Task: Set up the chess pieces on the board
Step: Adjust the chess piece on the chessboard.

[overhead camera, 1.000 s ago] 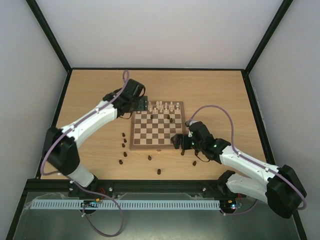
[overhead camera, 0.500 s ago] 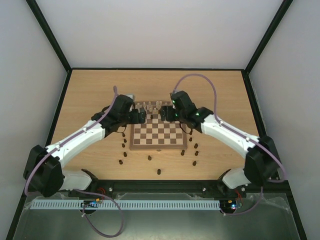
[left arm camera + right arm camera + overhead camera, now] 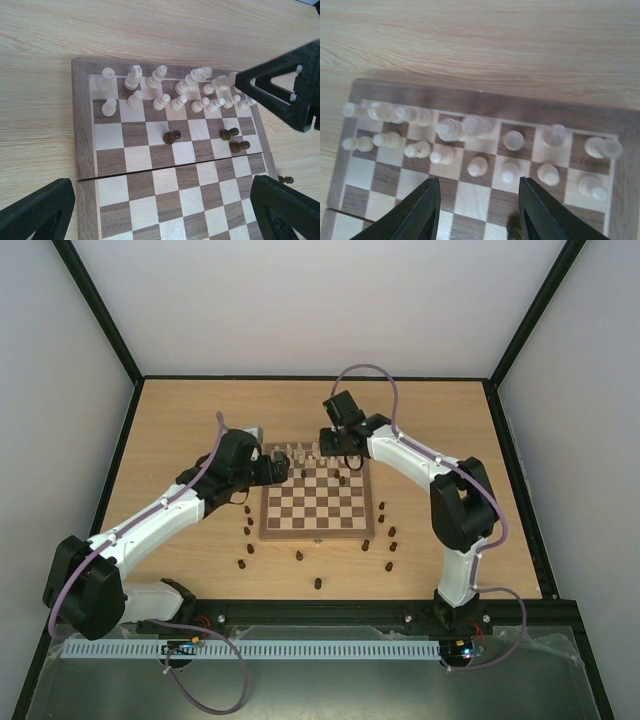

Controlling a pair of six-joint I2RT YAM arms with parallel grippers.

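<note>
The board (image 3: 312, 535) lies mid-table, its cream chess pieces (image 3: 315, 452) filling the two far rows. Three dark chess pieces (image 3: 172, 136) stand on squares just in front of them. My left gripper (image 3: 283, 468) hovers over the board's far-left part. In the left wrist view it (image 3: 160, 215) is open above bare squares, with nothing between the fingers. My right gripper (image 3: 340, 452) hangs over the cream rows at the far edge. In the right wrist view its jaws (image 3: 480, 215) stand partly apart, gripping nothing, above a cream pawn (image 3: 477, 166). A blurred dark piece (image 3: 514, 231) sits by the right finger.
Loose dark pieces stand on the table to the left of the board (image 3: 247, 530), in front of it (image 3: 318, 583) and to its right (image 3: 392, 540). The right gripper's black body (image 3: 285, 85) shows in the left wrist view. Black frame rails edge the table.
The right arm swung from the board's near-right corner up to the far edge, and its jaws narrowed. The left gripper drew back a little along the left side and opened wider.
</note>
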